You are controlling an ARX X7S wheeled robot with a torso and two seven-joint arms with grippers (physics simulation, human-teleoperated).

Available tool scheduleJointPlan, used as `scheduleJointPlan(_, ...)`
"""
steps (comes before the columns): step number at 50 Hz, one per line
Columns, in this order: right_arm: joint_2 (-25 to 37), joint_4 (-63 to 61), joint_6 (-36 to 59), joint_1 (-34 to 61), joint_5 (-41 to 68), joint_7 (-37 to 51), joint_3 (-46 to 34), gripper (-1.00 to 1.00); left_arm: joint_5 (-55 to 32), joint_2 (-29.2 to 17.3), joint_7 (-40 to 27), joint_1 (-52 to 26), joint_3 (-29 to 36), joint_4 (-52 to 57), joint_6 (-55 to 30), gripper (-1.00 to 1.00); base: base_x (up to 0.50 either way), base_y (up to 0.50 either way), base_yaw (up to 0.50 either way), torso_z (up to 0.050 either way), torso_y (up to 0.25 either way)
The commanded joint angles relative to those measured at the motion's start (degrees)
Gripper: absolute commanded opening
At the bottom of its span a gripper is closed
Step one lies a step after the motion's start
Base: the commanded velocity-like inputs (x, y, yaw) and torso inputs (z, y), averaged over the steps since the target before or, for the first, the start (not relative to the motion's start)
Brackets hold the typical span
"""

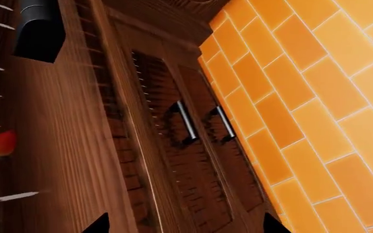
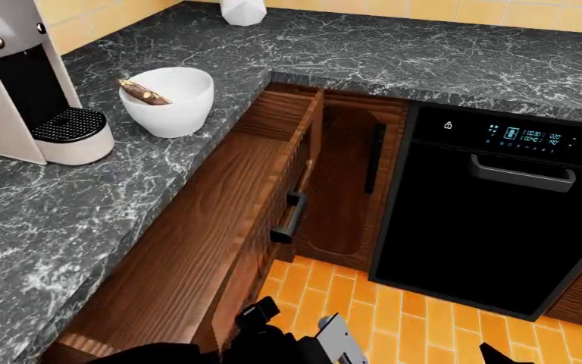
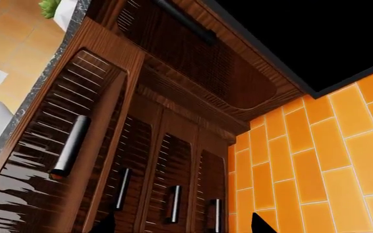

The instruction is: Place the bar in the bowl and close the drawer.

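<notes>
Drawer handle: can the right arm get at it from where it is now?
Probably yes. The drawer stands open, its handle faces the aisle, and the right wrist view shows nothing between tool and handle.

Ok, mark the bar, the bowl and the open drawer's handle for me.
bar (image 2: 145,91), head view, middle of the stick lying across the bowl's rim.
bowl (image 2: 175,110), head view, its white outer wall.
drawer handle (image 2: 290,218), head view, middle of the dark bar on the drawer front.

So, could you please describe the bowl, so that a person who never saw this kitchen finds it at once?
Start at the coffee machine standing on the dark marbled counter. Right beside it, near the open wooden drawer, sits the bowl. It is round, glossy white and smooth, with a brown bar resting in it, unlike the faceted white jar farther back.
</notes>
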Motion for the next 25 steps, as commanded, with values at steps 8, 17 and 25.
scheduleJointPlan(8, 0.0, -0.4, -0.5, -0.7, -0.3, 0.0, 0.3, 1.00, 2.3, 0.0, 4.9, 1.1, -0.2, -7.9, 0.5, 1.00, 0.00, 0.00, 0.00, 0.000, 0.000)
scheduleJointPlan(17, 0.0, -0.7, -1.1, -1.1, -0.5, 0.3, 0.5, 1.00, 2.1, 0.0, 4.7, -0.1, -0.3, -11.5, 1.4, 1.00, 0.00, 0.00, 0.00, 0.000, 0.000)
scheduleJointPlan(25, -0.2, -0.4, -0.9, -1.0, -0.6, 0.3, 0.6, 1.00, 2.2, 0.0, 4.4, -1.3, -0.4, -14.8, 2.4, 1.00, 0.00, 0.00, 0.00, 0.000, 0.000)
